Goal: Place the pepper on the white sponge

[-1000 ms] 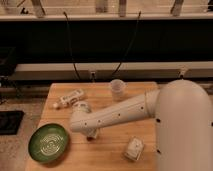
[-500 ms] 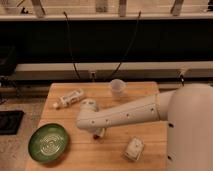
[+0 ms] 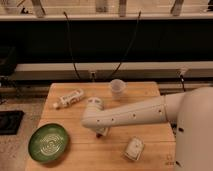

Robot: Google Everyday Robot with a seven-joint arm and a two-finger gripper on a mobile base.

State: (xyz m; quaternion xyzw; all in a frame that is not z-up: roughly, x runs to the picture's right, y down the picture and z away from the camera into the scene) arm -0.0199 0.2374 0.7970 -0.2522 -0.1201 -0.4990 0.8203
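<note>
The white sponge (image 3: 134, 148) lies on the wooden table (image 3: 150, 95) near its front edge, right of centre. My arm reaches from the right across the table. Its end hangs over the table's middle, and the gripper (image 3: 101, 132) points down below it, left of the sponge and apart from it. A small dark red-brown bit shows at the gripper's tip. It looks like the pepper (image 3: 100, 133), but most of it is hidden by the arm.
A white bottle (image 3: 69, 98) lies on its side at the back left. A white cup (image 3: 117, 88) stands at the back centre. A green bowl (image 3: 48, 142) sits at the front left corner. Black cables hang behind the table.
The arm's end and the gripper have moved to the right, from near the green bowl toward the table's middle, closer to the white sponge. The other things have not moved.
</note>
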